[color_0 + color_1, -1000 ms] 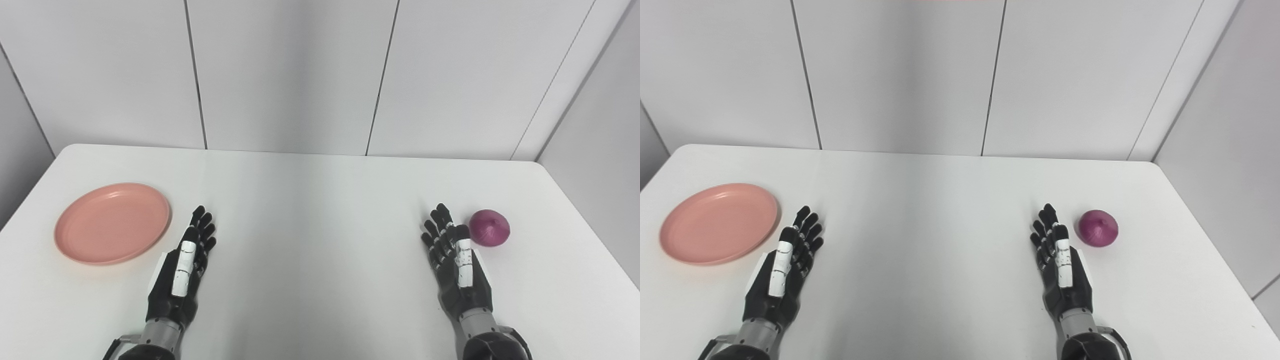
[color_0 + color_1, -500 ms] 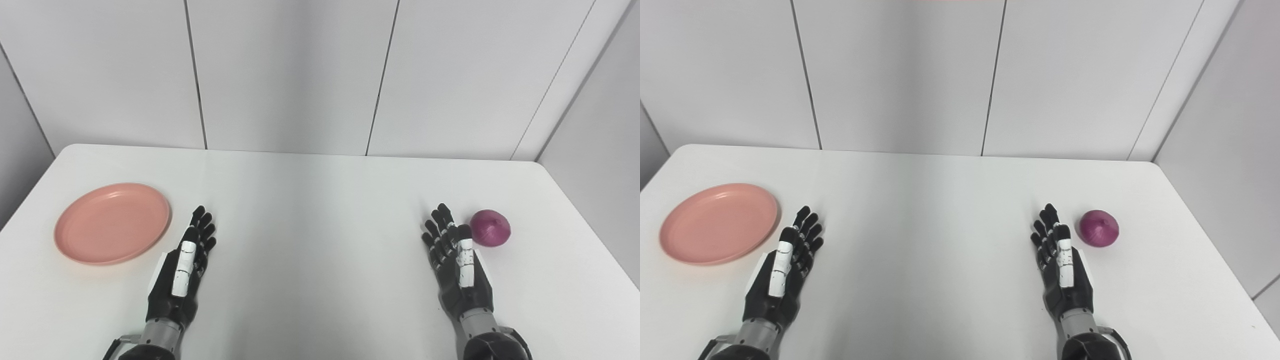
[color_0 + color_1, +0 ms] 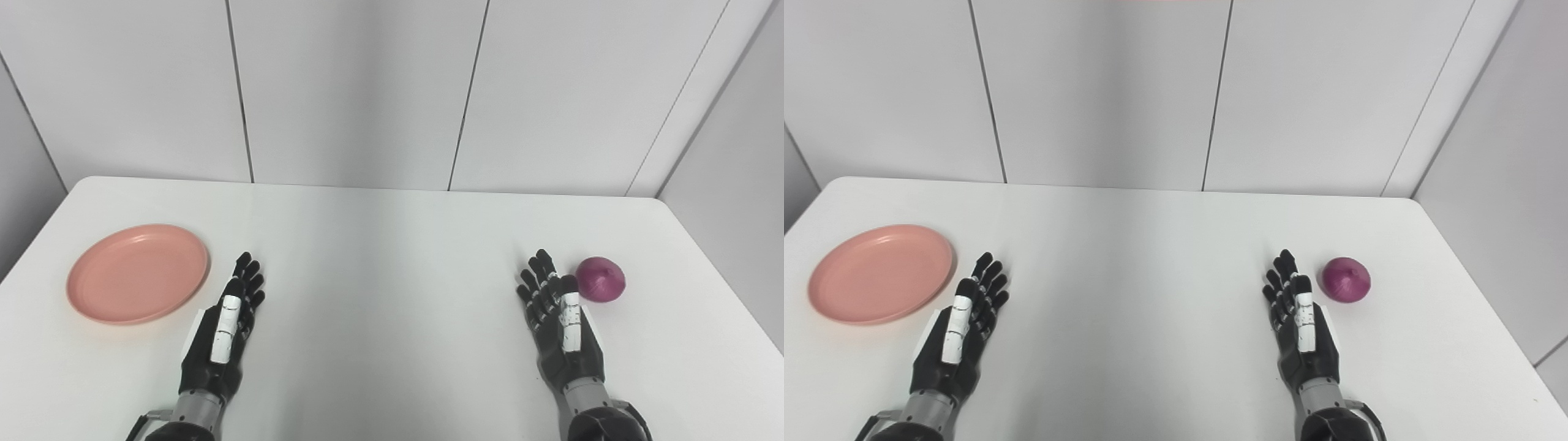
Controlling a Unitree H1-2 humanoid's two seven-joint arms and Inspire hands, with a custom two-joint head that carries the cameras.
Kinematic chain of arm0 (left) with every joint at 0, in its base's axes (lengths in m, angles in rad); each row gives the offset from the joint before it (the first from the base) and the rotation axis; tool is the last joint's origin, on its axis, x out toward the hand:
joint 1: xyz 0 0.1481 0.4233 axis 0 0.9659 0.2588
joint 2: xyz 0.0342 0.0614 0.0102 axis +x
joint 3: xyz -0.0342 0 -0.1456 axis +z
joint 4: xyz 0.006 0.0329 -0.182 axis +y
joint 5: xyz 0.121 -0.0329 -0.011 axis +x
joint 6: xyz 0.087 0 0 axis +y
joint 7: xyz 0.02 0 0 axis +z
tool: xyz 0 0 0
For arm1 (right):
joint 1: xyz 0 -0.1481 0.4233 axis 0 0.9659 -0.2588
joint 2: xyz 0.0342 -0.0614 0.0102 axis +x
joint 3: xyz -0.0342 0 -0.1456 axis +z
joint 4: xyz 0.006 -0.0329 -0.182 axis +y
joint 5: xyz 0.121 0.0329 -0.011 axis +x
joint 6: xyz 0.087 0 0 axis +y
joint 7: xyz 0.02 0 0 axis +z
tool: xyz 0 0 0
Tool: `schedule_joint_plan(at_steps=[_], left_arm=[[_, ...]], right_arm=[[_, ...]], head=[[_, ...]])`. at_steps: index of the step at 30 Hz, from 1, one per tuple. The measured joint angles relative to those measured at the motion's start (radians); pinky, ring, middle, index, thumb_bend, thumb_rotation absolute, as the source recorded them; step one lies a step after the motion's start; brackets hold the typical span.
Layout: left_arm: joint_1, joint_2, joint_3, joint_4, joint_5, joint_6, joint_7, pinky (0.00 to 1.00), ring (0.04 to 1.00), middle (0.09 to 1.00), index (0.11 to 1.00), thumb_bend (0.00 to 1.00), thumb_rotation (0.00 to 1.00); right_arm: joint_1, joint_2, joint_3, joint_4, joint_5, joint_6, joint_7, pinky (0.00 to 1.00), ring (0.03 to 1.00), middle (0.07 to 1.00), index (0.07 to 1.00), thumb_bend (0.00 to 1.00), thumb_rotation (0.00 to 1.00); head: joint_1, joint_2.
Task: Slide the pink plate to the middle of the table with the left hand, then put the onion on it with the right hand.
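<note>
In the left eye view, your left hand (image 3: 222,334) lies at lower left, fingers spread and holding nothing, just right of the pink plate (image 3: 138,272), which sits at the left edge of the white table (image 3: 392,245). That likely readies it to slide the plate inward.

In the right eye view, your right hand (image 3: 1301,331) rests at lower right, fingers apart and empty. The onion (image 3: 1345,279) sits just beside its fingertips, probably waiting until the plate reaches centre.

Pink plate (image 3: 138,273) far left, purple onion (image 3: 600,287) far right
</note>
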Motion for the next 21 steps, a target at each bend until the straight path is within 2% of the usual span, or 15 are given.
schedule_joint_plan(at_steps=[6, 8, 10, 11, 12, 13, 14, 21], left_arm=[[0.0, -0.006, -0.002, 0.002, 0.0, -0.001, 0.005, 1.0, 1.0, 1.0, 1.0, 0.87, 0.9], [0.0, -0.013, -0.004, 0.006, 0.002, -0.003, 0.01, 1.0, 1.0, 1.0, 1.0, 0.87, 0.89], [0.0, -0.024, -0.012, 0.008, 0.017, -0.005, 0.02, 1.0, 1.0, 1.0, 1.0, 0.88, 0.89], [0.0, -0.03, -0.018, 0.009, 0.022, -0.006, 0.023, 1.0, 1.0, 1.0, 1.0, 0.88, 0.89], [0.0, -0.037, -0.024, 0.011, 0.029, -0.007, 0.027, 1.0, 1.0, 1.0, 1.0, 0.88, 0.89], [0.0, -0.046, -0.031, 0.013, 0.038, -0.009, 0.032, 1.0, 1.0, 1.0, 1.0, 0.88, 0.9], [0.0, -0.053, -0.036, 0.015, 0.041, -0.01, 0.035, 1.0, 1.0, 1.0, 1.0, 0.88, 0.9], [-0.005, -0.097, -0.058, 0.039, 0.085, -0.033, 0.065, 1.0, 1.0, 1.0, 1.0, 0.85, 0.91]], right_arm=[[0.0, -0.004, 0.0, 0.004, 0.014, 0.0, 0.006, 1.0, 1.0, 1.0, 1.0, 0.95, 0.87], [-0.001, -0.006, -0.002, 0.007, 0.022, 0.0, 0.012, 1.0, 1.0, 1.0, 1.0, 0.97, 0.85], [-0.001, -0.009, -0.007, 0.01, 0.039, 0.0, 0.021, 1.0, 1.0, 1.0, 1.0, 0.98, 0.85], [-0.001, -0.01, -0.009, 0.012, 0.045, 0.0, 0.025, 1.0, 1.0, 1.0, 1.0, 0.98, 0.85], [-0.002, -0.012, -0.011, 0.016, 0.052, 0.0, 0.028, 1.0, 1.0, 1.0, 1.0, 0.96, 0.85], [-0.004, -0.014, -0.012, 0.019, 0.057, 0.0, 0.034, 1.0, 1.0, 1.0, 1.0, 0.94, 0.86], [-0.006, -0.017, -0.013, 0.024, 0.064, 0.0, 0.04, 1.0, 1.0, 1.0, 1.0, 0.9, 0.87], [-0.012, -0.049, -0.018, 0.049, 0.099, 0.0, 0.071, 1.0, 1.0, 1.0, 1.0, 0.82, 0.92]], head=[[0.058, -0.014], [0.132, -0.029], [0.132, -0.029], [0.171, -0.038], [0.211, -0.047], [0.212, -0.048], [0.242, -0.055], [0.319, -0.078]])
